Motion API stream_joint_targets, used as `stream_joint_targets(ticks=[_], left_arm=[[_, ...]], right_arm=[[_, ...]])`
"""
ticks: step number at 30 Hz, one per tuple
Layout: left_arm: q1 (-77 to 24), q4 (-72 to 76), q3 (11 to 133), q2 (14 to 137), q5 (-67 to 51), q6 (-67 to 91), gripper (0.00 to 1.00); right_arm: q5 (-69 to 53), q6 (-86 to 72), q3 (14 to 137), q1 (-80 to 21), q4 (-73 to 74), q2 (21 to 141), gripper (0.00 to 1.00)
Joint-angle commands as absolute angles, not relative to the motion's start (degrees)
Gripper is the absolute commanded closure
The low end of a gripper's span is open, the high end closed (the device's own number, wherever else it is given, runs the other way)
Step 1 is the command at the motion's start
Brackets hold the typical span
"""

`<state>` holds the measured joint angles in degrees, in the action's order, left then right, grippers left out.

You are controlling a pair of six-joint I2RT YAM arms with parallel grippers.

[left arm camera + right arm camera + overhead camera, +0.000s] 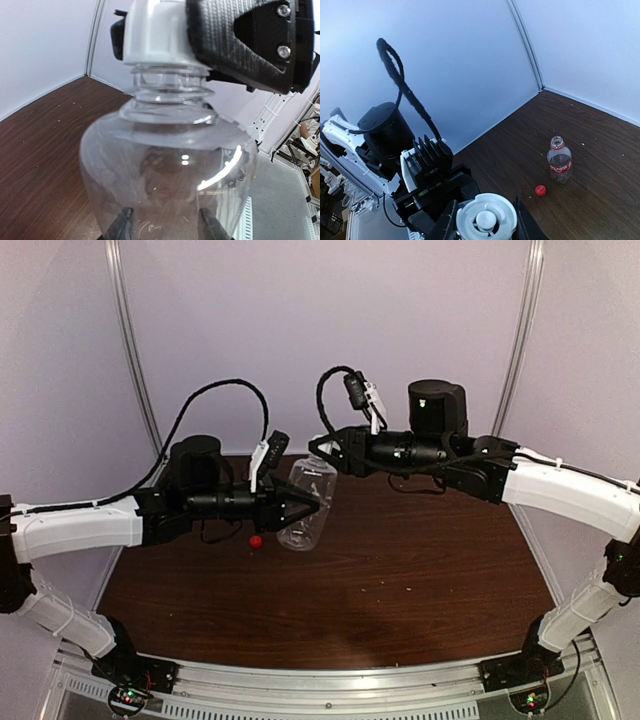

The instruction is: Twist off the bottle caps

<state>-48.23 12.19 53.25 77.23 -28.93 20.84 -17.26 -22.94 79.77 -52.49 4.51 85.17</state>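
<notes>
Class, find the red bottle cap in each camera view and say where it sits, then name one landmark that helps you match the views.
Top external: the red cap lies on the table, just left of the wide bottle.
Left wrist: not in it.
Right wrist: lower right, beside the small red-labelled bottle.
Shared landmark: the wide bottle; the right wrist shows only its white cap.

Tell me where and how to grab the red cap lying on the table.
Best pinch the red cap across its round rim, coming straight down from above: it lies flat and low on the table, apart from the small bottle.
</notes>
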Motion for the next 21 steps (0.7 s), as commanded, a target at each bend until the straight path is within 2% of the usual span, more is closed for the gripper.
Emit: stream_joint_targets(ticks=[1, 6, 10, 14, 21], left_arm=[[-48.5, 20.6, 52.6, 74.8, -40.8, 20.1, 0.76], [-48.5, 33.9, 50.8, 75.5, -57.2, 27.6, 0.76], [-48.5, 42.6, 49.4, 76.2, -61.6, 34.2, 0.76], [-48.5, 44.5, 49.3, 76.9, -61.1, 35.4, 0.76], [-48.5, 42.5, 49.3, 77.2, -57.0, 33.8, 0.76]], right_arm=[[-33.6, -19.8, 77.1, -48.6, -2.5, 83.5, 0.97], [-54.9, -19.1, 74.8, -45.6, -10.9, 83.8, 0.89], [-62.9, -20.9, 74.6, -45.1, -15.3, 84.5, 0.83], [-61.4, -21.4, 74.6, -44.8, -14.6, 84.3, 0.75], [-46.5, -21.6, 77.8, -44.9, -4.4, 82.5, 0.50]])
